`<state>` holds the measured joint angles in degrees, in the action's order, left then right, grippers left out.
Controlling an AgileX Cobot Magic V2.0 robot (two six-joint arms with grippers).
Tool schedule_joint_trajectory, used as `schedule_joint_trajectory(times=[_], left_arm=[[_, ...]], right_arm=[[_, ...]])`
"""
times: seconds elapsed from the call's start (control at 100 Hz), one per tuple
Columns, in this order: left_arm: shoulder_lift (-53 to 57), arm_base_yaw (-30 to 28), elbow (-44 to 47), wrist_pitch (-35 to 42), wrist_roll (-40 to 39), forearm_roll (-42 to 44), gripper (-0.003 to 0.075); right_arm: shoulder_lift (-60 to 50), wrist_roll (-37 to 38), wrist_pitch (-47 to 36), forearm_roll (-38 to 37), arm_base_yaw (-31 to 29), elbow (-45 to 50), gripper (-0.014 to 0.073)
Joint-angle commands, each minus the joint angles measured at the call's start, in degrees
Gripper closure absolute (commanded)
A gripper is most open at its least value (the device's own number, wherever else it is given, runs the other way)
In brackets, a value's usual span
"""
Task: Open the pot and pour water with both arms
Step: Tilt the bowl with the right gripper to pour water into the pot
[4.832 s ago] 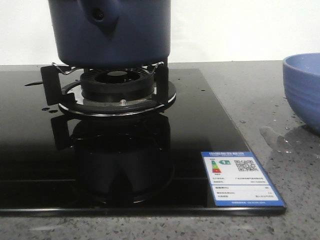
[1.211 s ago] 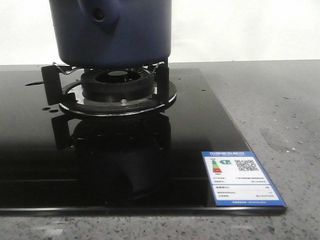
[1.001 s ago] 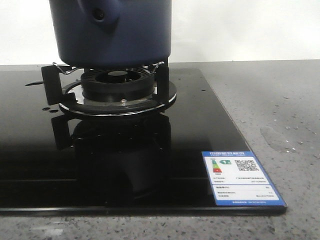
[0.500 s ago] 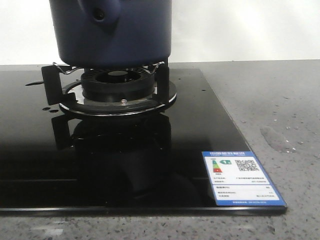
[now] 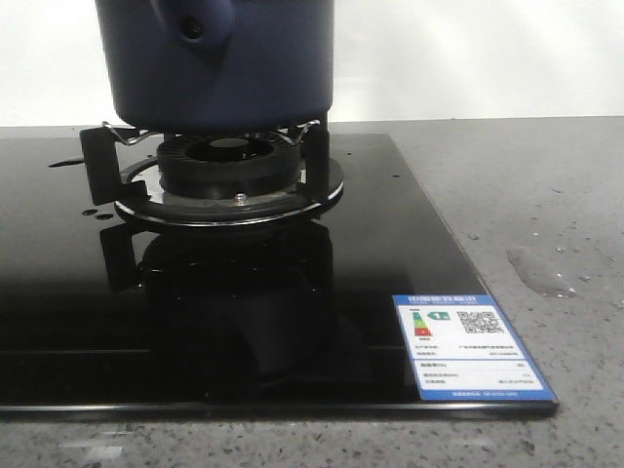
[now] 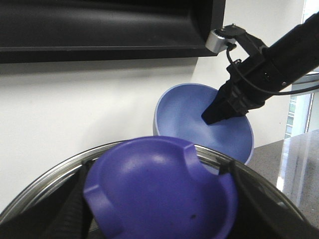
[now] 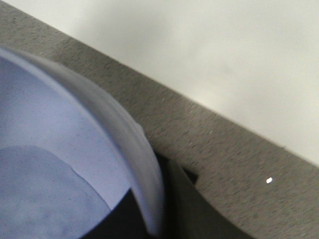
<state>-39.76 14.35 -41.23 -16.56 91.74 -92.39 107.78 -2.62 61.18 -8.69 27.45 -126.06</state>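
The dark navy pot [image 5: 219,58] stands on the burner [image 5: 229,171]; its top is cut off by the front view. Neither gripper shows there. In the left wrist view my left gripper [image 6: 159,204] is shut on the purple-blue knob [image 6: 159,189] of the steel-rimmed lid [image 6: 55,177]. Behind it my right gripper [image 6: 219,112] holds a light blue bowl [image 6: 194,117] up in the air, tilted on its side. In the right wrist view the right gripper [image 7: 159,211] pinches the bowl's rim [image 7: 134,149].
The black glass hob [image 5: 390,253] carries a blue-and-white energy label [image 5: 473,346] at its front right corner. A wet patch [image 5: 536,268] lies on the grey speckled counter to the right. A dark range hood [image 6: 99,25] hangs on the white wall.
The blue bowl that stood at the right of the counter 4.8 s ago is gone from the front view. The pot and hob have not moved over the last second.
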Motion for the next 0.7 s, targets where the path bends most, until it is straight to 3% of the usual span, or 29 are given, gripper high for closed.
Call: schedule_joint_trajectory(times=[0.0,0.34,0.69], left_arm=[[0.2,0.5,-1.9,0.6,-0.1,-2.2,0.0500],[0.2,0.5,-1.9,1.3,-0.1,-2.2,0.0500],[0.2,0.5,-1.9,1.3,-0.1,-2.2,0.0500]], right_arm=[[-3.5,0.3,-6.8,-6.5,1.7,-2.2,0.0634],[-1.0,5.3,-7.8,-37.6,11.4,-1.9,0.0634],[3.1,5.4,-6.3,-56.2,15.9,-1.9,0.0634]])
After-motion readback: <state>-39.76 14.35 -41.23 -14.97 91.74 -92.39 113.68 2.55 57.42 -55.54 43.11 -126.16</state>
